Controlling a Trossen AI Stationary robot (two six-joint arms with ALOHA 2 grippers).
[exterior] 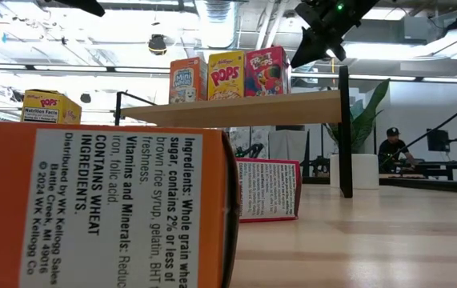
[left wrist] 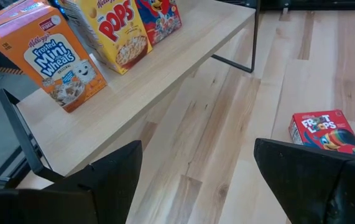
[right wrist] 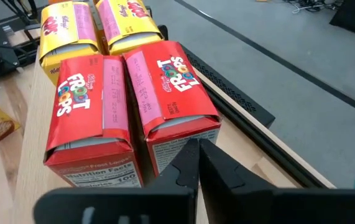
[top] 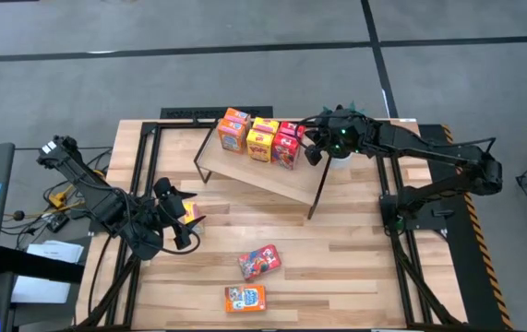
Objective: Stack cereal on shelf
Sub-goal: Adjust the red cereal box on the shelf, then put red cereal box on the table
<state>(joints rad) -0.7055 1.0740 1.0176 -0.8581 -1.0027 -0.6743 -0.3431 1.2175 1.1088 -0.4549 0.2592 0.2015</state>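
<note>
Light-wood shelf, high view: shelf (top: 263,175) stands on thin black legs at the far middle of the plank table (top: 355,267), carrying six cereal boxes in two rows of orange, yellow and red (top: 261,138) along its far edge.
Right gripper, high view: right gripper (top: 317,148) hangs just beside the red end of the rows, over the shelf's right far corner; a white cup-like thing (top: 340,159) sits under the arm, partly hidden.
Left gripper, high view: left gripper (top: 185,221) is raised over the table's left side, next to a yellow box (top: 192,215) that its fingers partly hide.
Loose boxes, high view: red Froot Loops box (top: 259,262) lies flat near the table's middle; orange Mini-Wheats box (top: 244,298) lies flat nearer the front edge.
Low view: the orange box fills the near left and blocks much of the table; behind it, the red box on its side; Mini-Wheats (exterior: 187,80), Pops (exterior: 226,75) and Froot Loops (exterior: 266,70) stand upright on the shelf; a seated person (exterior: 391,149) and a potted plant (exterior: 363,140) show in the room.
Left wrist view: fingers (left wrist: 112,171) stand wide apart, holding nothing; shelf boxes well ahead.
Right wrist view: fingers (right wrist: 193,163) nearly together, tips against the end of one of two red Froot Loops boxes (right wrist: 165,93); they grip nothing; two yellow Pops boxes (right wrist: 65,34) behind.
</note>
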